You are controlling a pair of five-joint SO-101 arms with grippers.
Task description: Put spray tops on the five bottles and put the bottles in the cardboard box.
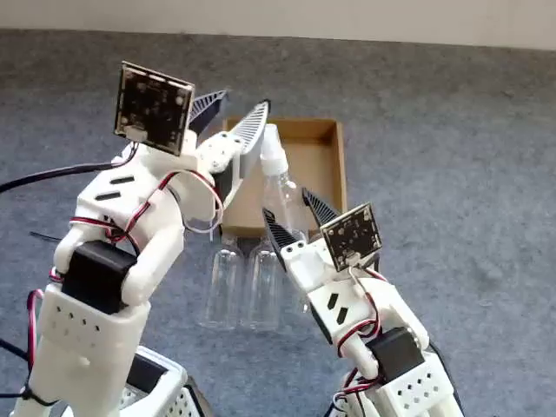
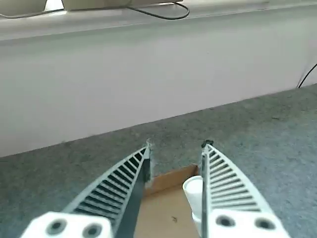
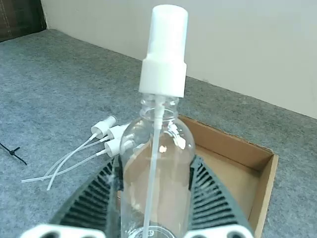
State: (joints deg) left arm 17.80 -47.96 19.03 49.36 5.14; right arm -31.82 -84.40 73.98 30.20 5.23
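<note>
**Right claw grips the topped bottle; left claw partly open beside it**

Your right gripper [image 1: 285, 204] is clamped around the body of a clear bottle [image 3: 158, 144]. It holds the bottle upright, one finger on either side. A white spray top [image 3: 164, 54] sits on the neck, its tube running down inside.

Seen from the high view, your left gripper [image 2: 177, 145] hangs at 11 o'clock from that top. It is partly open and holds nothing. One finger is just beside the top, but you cannot tell whether it touches.

The cardboard box [image 1: 314, 161] lies at 12 o'clock from the held bottle. Two uncapped bottles [image 1: 224, 287] sit side by side at 7 o'clock. Three loose spray tops [image 3: 106, 128] lie on the grey carpet [image 1: 452, 130] beside the box.
</note>
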